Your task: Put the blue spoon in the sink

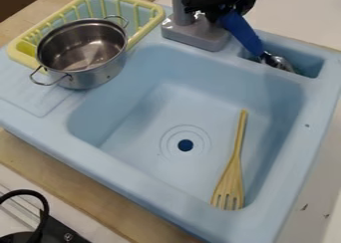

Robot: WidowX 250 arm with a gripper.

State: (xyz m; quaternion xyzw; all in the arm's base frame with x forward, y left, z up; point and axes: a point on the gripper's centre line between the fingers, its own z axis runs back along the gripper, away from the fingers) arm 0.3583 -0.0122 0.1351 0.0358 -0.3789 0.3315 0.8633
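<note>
At the top edge of the view, right of centre, the black gripper (225, 9) hangs beside the grey faucet, shut on the upper end of the spoon's handle. The blue spoon (242, 33) slants down to the right from it. Its metal bowl is at the small compartment in the sink's back right corner; whether it touches the compartment cannot be told. The light blue sink (150, 95) has a large basin in front of the faucet.
A wooden slotted spatula (233, 172) lies in the basin's right part. A metal pot (86, 55) stands at the upper left, by the yellow dish rack (148, 14). The grey faucet (193, 32) rises at the sink's back edge. A black cable curves at the lower left.
</note>
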